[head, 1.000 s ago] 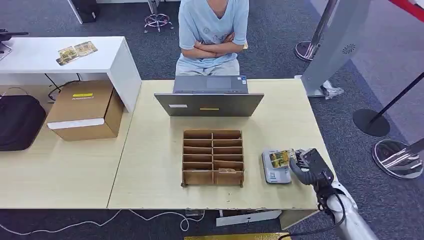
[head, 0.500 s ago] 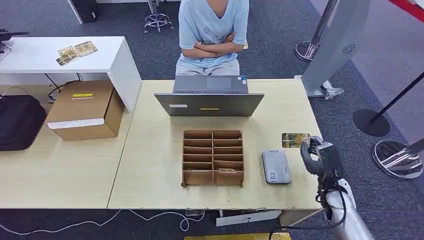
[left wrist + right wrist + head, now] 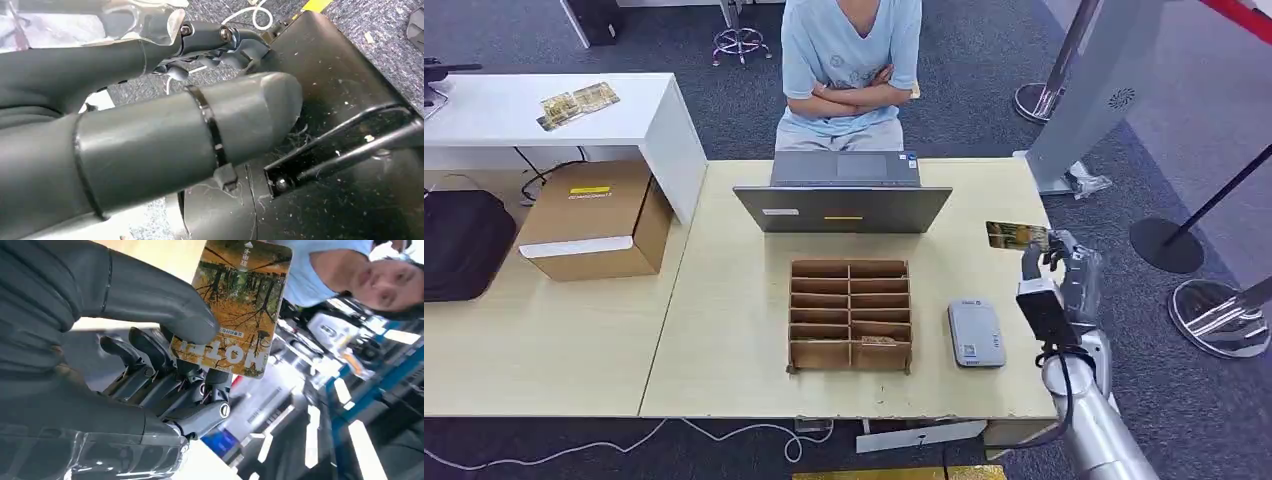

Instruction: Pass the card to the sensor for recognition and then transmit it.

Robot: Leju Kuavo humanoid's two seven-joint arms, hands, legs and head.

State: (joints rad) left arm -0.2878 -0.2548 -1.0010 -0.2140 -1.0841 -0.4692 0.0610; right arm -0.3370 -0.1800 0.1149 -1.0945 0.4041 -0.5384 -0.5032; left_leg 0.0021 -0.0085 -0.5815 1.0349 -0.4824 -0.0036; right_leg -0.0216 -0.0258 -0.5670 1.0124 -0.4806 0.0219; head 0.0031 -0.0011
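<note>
My right hand (image 3: 1064, 275) is raised above the table's right edge and pinches a yellow-brown card (image 3: 1015, 236) printed with an autumn forest. In the right wrist view the thumb presses the card (image 3: 239, 305) against the fingers (image 3: 150, 360). The grey card sensor (image 3: 975, 333) lies flat on the table, below and left of the card, with nothing on it. My left hand (image 3: 165, 135) hangs beside my body, its fingers open with nothing in them.
A cardboard slot organiser (image 3: 850, 315) stands mid-table, left of the sensor, with one card in a front slot. Behind it is a laptop (image 3: 842, 198), and a seated person (image 3: 849, 70) with folded arms. A cardboard box (image 3: 594, 220) sits at the left.
My right hand lifted the card off the sensor and carried it up and away from me, toward the far right of the table. The sensor now lies bare.
</note>
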